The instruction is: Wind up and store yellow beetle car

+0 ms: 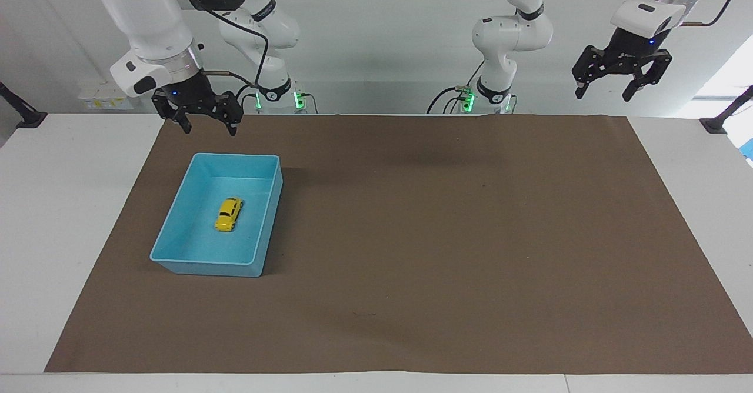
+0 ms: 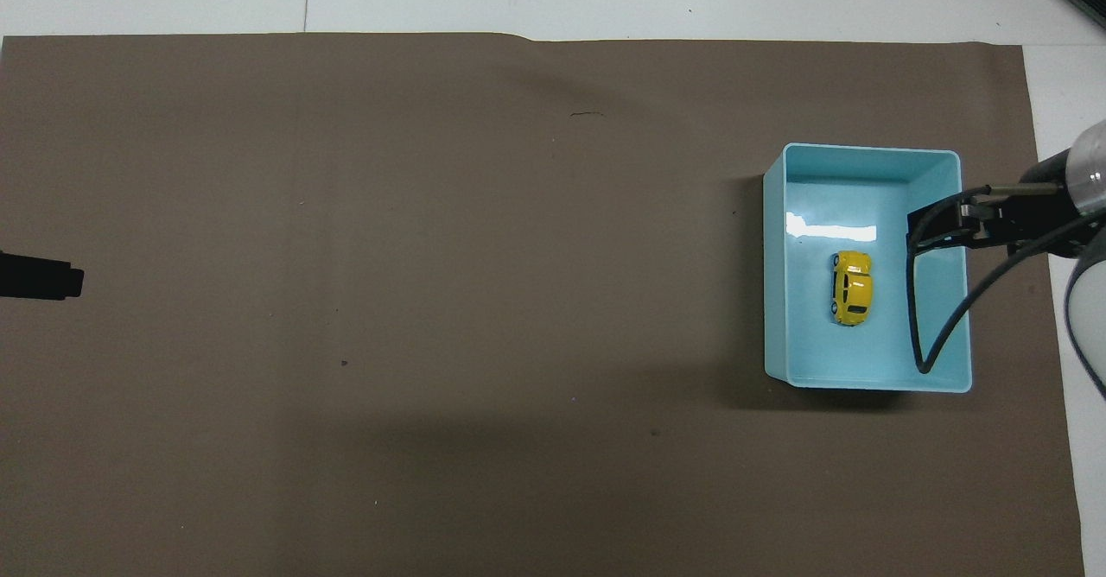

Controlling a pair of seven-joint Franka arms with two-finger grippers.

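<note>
My bench in a robotics lab.
I work at a white table (image 1: 70, 205) under a brown mat (image 1: 447, 234), against a bare white wall (image 1: 382, 34); my two arm bases (image 1: 494, 96) are bolted at its edge, green lights on, cables (image 1: 447, 96) trailing, clamps (image 1: 23, 116) at the corners.
</note>
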